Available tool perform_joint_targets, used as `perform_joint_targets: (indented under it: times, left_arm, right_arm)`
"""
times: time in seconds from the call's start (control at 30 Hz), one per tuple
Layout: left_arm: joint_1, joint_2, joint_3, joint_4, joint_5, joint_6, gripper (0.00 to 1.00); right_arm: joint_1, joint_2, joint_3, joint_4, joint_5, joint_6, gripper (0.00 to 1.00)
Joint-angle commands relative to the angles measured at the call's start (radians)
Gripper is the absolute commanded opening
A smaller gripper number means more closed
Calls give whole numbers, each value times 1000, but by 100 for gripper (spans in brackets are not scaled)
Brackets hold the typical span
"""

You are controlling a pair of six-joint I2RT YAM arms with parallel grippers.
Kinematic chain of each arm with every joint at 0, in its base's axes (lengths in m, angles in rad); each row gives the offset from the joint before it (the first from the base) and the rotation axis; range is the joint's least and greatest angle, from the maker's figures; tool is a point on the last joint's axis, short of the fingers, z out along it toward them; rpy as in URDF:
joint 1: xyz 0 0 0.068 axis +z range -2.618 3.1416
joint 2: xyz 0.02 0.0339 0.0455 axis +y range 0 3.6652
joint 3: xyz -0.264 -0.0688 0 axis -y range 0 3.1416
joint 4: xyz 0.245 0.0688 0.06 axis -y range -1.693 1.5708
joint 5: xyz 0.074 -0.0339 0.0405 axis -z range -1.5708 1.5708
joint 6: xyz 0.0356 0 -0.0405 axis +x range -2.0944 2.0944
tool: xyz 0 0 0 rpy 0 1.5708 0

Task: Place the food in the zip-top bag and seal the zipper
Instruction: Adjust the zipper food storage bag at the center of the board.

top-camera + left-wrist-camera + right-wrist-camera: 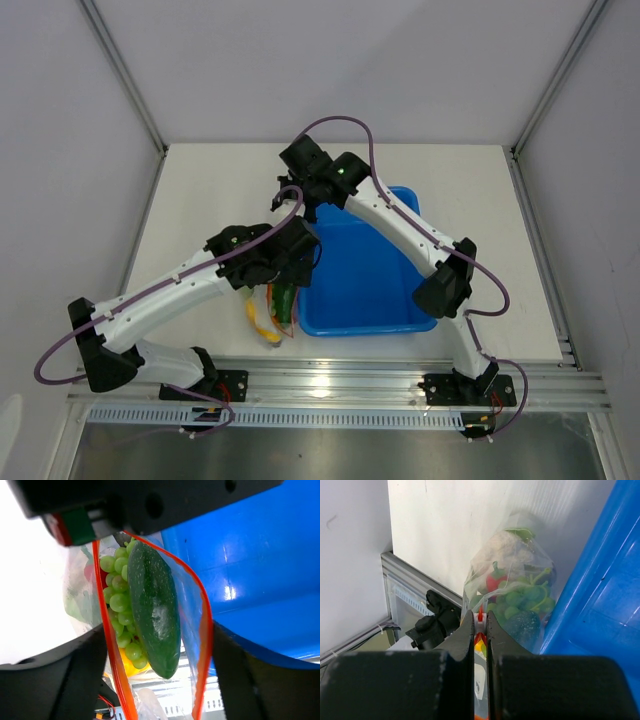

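The zip-top bag (272, 312) lies just left of the blue tub, near the table's front edge, holding the food. In the left wrist view its mouth gapes. The zipper (112, 650) shows as two red-orange strips, and between them sit a long green vegetable (154, 615), green grapes (119, 600) and a yellow fruit (127, 666). My left gripper (159, 675) is open, one finger outside each strip. My right gripper (480, 617) is shut on the zipper (480, 614) at one end of the mouth. Beyond it the bag (485, 572) shows a red piece (495, 582) and white cauliflower (502, 547).
The blue tub (365, 280) stands right beside the bag, its wall close to my left gripper's right finger (260, 680). The aluminium rail (330, 385) runs along the table's front edge just below the bag. Both arms meet at the bag.
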Motion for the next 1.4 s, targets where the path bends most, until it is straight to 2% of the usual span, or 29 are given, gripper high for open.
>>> perform_joint_targets:
  times: [0.0,0.03,0.13,0.4,0.47,0.5,0.73,0.8,0.83,0.93,1.03,1.17,1.3,1.33,1.37]
  left_arm:
    - [-6,-7,11,30,-3,0,72]
    - [-6,-8,6,41,10,4,61]
    - [-6,-8,-3,56,30,7,44]
    - [-6,1,-14,70,61,18,23]
    - [-7,-1,-15,70,63,18,13]
    - [-6,-1,-18,67,63,17,1]
    - [-3,-7,-23,57,69,40,1]
    - [5,-16,-27,52,79,60,1]
    - [8,-22,-40,53,95,85,0]
    - [9,-80,-82,78,127,148,0]
    - [22,-169,-126,110,182,219,0]
    - [77,-306,-234,184,335,329,1]
    - [158,-398,-261,178,454,426,1]
    - [173,-418,-264,173,496,440,0]
    - [187,-424,-265,158,539,449,1]
  right_arm:
    - [11,-5,24,15,10,18,0]
    - [12,-3,24,15,10,18,0]
    - [11,-5,25,18,12,20,0]
    - [13,-1,22,16,15,18,0]
    - [13,-1,22,18,13,20,0]
    - [13,-1,22,16,13,17,0]
    - [16,-8,16,18,9,8,1]
    - [16,-15,-4,32,-8,-5,12]
    - [11,-24,-21,45,-14,-11,23]
    - [0,-58,-59,88,-56,-63,38]
    - [-21,-92,-100,153,-105,-129,46]
    - [-79,-142,-191,234,-213,-164,52]
    - [-93,-170,-197,302,-315,-230,67]
    - [-95,-178,-202,335,-364,-258,76]
    - [-96,-188,-211,355,-384,-275,78]
